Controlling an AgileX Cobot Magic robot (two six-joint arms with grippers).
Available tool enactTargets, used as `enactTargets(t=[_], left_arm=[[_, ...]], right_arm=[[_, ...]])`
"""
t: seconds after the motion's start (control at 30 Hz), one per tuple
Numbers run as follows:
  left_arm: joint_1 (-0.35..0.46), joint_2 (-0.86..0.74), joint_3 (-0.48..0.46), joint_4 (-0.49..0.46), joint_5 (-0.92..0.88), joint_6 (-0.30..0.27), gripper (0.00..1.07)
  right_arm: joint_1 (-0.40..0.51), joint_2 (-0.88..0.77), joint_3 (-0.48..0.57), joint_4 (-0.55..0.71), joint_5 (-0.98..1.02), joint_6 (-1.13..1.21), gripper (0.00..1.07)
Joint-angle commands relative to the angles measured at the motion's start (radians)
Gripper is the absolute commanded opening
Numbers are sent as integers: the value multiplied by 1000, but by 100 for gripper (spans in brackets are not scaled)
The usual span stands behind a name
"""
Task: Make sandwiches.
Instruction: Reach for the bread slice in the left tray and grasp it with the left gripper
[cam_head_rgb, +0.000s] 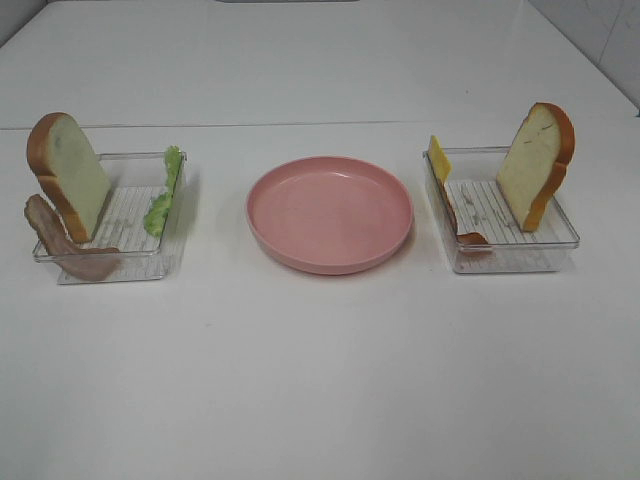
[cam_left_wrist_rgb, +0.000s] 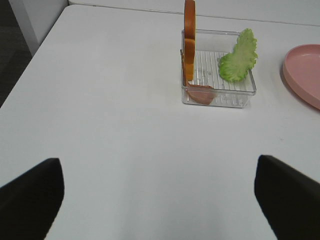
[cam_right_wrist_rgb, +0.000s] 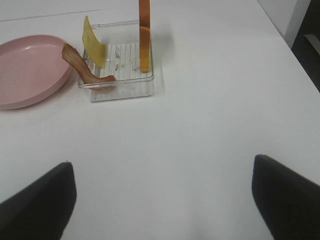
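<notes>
Overhead, a pink plate (cam_head_rgb: 330, 215) sits between the left tray (cam_head_rgb: 120, 270) (bread slice (cam_head_rgb: 75, 175), lettuce (cam_head_rgb: 165, 195), bacon strip (cam_head_rgb: 50, 232)) and right tray (cam_head_rgb: 520, 258) (second bread slice (cam_head_rgb: 535, 165), cheese (cam_head_rgb: 438, 158), second bacon strip (cam_head_rgb: 472, 239)). Only wrist views show the left gripper (cam_left_wrist_rgb: 159, 180) and right gripper (cam_right_wrist_rgb: 162, 175), jaws wide and empty; there both slices stand edge-on, tops cut off.

The table (cam_head_rgb: 320, 380) is smooth, matt white. The pink plate (cam_head_rgb: 330, 215) looks like smooth plastic with a soft sheen. The left tray (cam_head_rgb: 110, 266) and right tray (cam_head_rgb: 520, 256) are clear glossy plastic with ribbed floors. The lettuce (cam_head_rgb: 165, 190) is ruffled and matt.
</notes>
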Motion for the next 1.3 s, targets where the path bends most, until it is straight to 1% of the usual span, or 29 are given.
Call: enactTargets(t=[0.03,0.63,0.73,0.77,0.8,0.83,0.87,0.9,0.93,0.97,1.0,1.03,1.07,1.1,1.13,1.17,1.2,1.23,1.27,1.3], left_arm=[[-6,2,1,-7,-7,2,98],[-6,3,1,-1,-7,2,98],[-6,46,-8,-22,6,6,98],[-6,126,-37,-28,38,18,98],[-6,238,-89,-29,54,30,98],[-6,238,-89,-29,54,30,98],[-6,290,-117,-28,57,29,98],[-6,290,-117,-28,57,29,98],[-6,432,-199,-28,64,26,98],[-6,493,-243,-28,66,26,98],[-6,493,-243,-28,66,26,98],[-6,638,-327,-27,76,26,98],[-6,638,-327,-27,76,26,98],[-6,805,-432,-25,102,30,98],[-6,888,-477,-25,124,29,98],[-6,888,-477,-25,124,29,98],[-6,1036,-577,-25,170,30,98],[-6,1179,-692,-24,212,49,98],[-6,1179,-692,-24,212,49,98],[-6,1254,-751,-23,233,65,98]], right_arm=[[0,-31,3,-2,-10,-4,89],[0,-31,3,-2,-10,-4,89],[0,-31,3,-2,-10,-4,89],[0,-31,3,-2,-10,-4,89],[0,-31,3,-2,-10,-4,89],[0,-31,3,-2,-10,-4,89],[0,-31,3,-2,-10,-4,89],[0,-31,3,-2,-10,-4,89],[0,-31,3,-2,-10,-4,89],[0,-31,3,-2,-10,-4,89],[0,-31,3,-2,-10,-4,89],[0,-31,3,-2,-10,-4,89],[0,-31,3,-2,-10,-4,89],[0,-31,3,-2,-10,-4,89],[0,-31,3,-2,-10,-4,89],[0,-31,3,-2,-10,-4,89],[0,-31,3,-2,-10,-4,89],[0,-31,3,-2,-10,-4,89],[0,-31,3,-2,-10,-4,89],[0,-31,3,-2,-10,-4,89]])
